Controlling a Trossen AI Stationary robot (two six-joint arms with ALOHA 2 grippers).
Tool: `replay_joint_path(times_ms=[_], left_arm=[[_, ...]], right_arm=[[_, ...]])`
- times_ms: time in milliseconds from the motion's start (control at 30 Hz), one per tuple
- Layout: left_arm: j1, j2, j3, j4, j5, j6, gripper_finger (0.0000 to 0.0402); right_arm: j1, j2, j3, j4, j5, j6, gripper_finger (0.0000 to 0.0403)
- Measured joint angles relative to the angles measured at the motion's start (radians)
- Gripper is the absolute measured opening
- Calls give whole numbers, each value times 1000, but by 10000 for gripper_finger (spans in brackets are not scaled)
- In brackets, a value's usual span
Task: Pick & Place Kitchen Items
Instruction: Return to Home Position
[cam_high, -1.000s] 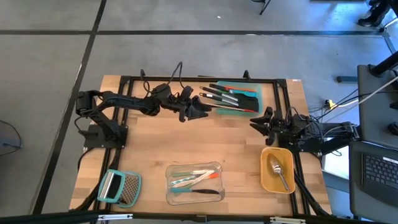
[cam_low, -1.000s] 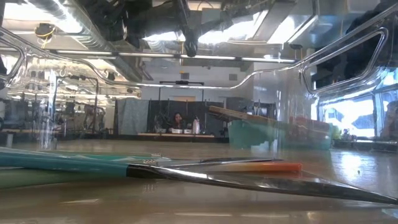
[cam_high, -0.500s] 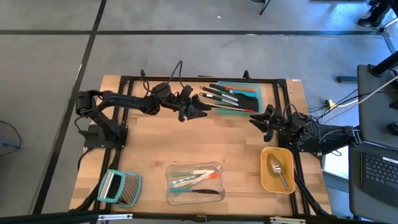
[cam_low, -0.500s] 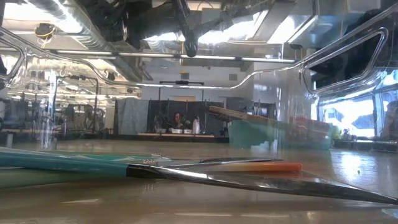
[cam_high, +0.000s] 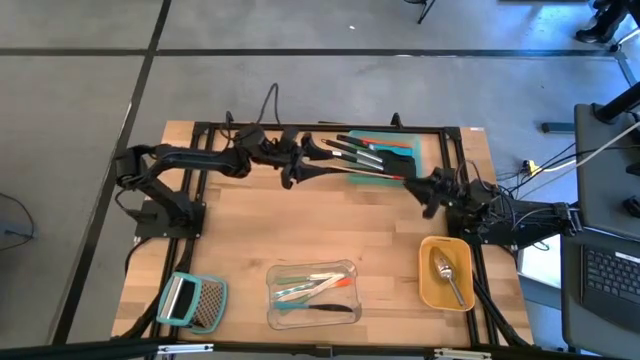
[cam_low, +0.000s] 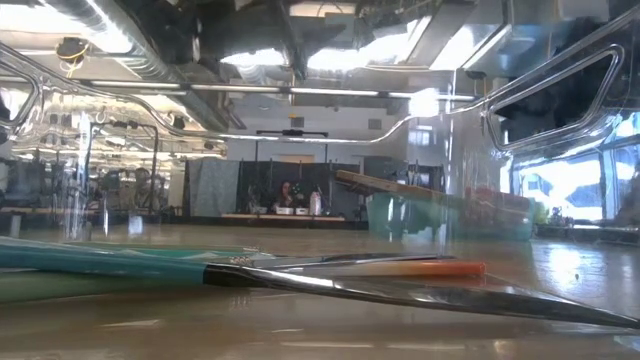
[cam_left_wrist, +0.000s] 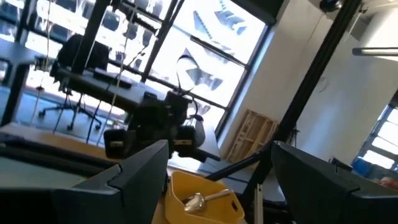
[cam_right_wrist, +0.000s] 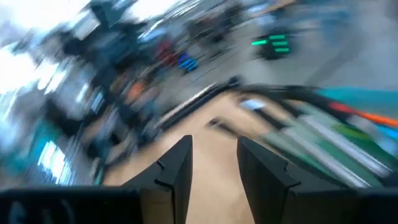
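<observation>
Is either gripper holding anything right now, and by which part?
Nothing is held: the left gripper and right gripper are both open and empty.

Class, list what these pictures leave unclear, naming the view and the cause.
High view: spatulas overlap in the teal bin, hiding their number; slim tools in the clear bin are too small to name.
Low view: the clear bin's wall hazes everything behind it.
Right wrist view: motion blur smears all beyond the right pincer.
Left wrist view: the bottom edge cuts off the yellow bin.
</observation>
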Motion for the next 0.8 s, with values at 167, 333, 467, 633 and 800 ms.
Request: replay_joint_path(times_ms=[167, 333, 467, 633, 800], left_arm=[[5, -124, -56, -68, -72, 41, 281], [-23, -310, -152, -185, -158, 114, 281], [-69, -469, -248, -236, -260, 161, 281], [-133, -658, -383, -247, -418, 195, 281], [-196, -819, -503, -248, -515, 258, 281]], right_arm=[[-1, 2, 0, 15, 282, 318, 128], [0, 2, 0, 12, 301, 334, 128], [0, 2, 0, 12, 295, 324, 128], [0, 2, 0, 12, 296, 323, 128], [0, 2, 0, 10, 296, 323, 128]])
